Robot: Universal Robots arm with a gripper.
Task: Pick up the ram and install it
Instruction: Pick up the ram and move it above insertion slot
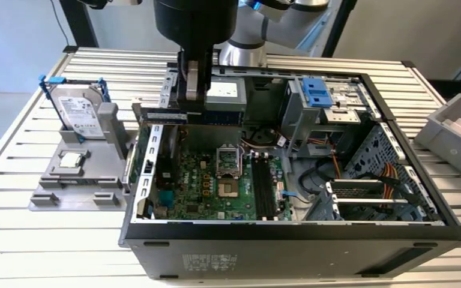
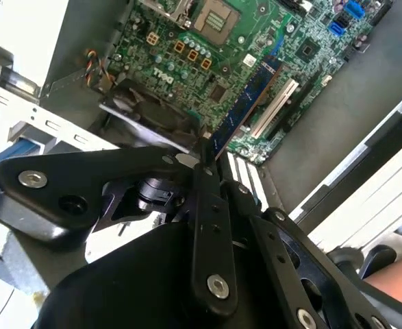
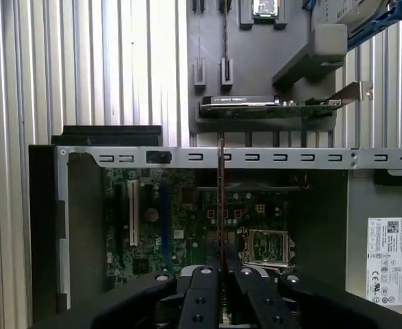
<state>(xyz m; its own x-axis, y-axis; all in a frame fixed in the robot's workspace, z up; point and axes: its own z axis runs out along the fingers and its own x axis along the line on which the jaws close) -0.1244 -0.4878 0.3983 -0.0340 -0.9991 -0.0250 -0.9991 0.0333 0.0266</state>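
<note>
The ram (image 1: 168, 116) is a long thin stick with dark chips. My gripper (image 1: 192, 101) is shut on it and holds it level over the rear part of the open computer case (image 1: 295, 231). In the second wrist view the ram (image 2: 245, 106) reaches out from the fingers (image 2: 202, 179) over the green motherboard (image 2: 187, 51). In the first wrist view the ram (image 3: 220, 199) appears edge-on as a thin line rising from the gripper (image 3: 220, 269), above the motherboard (image 3: 187, 219). The dark memory slots (image 1: 263, 187) lie beside the processor socket (image 1: 227, 161).
On the exterior view's left a grey holder (image 1: 66, 189) carries a silver hard drive (image 1: 78, 111) and a small square processor chip (image 1: 71, 159). A grey bin (image 1: 455, 129) sits at the right. Cables, a drive cage (image 1: 326, 99) and the case walls surround the motherboard.
</note>
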